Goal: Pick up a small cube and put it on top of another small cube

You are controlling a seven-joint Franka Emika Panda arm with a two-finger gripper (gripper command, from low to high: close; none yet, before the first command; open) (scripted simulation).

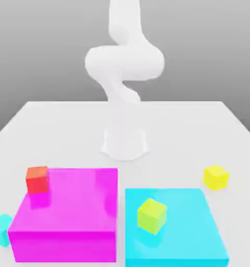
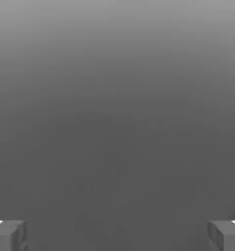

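The small bright yellow cube [image 1: 216, 177] rests on the white table at the exterior view's right, beside the big cyan block. A small teal cube [image 1: 0, 229] lies at the exterior view's left edge, partly cut off, next to the magenta block. The white arm [image 1: 123, 68] rises from its base at the table's middle and bends upward out of the picture. In the hand view my gripper [image 2: 117, 235] stands open, its two grey fingertips [image 2: 9, 235] far apart with nothing between them, facing a plain grey background.
A big flat magenta block [image 1: 64, 214] carries a small red cube [image 1: 37, 179] on its far corner. A big flat cyan block [image 1: 174, 227] carries a small lime cube [image 1: 151, 215]. The arm's base [image 1: 125, 143] stands behind both blocks.
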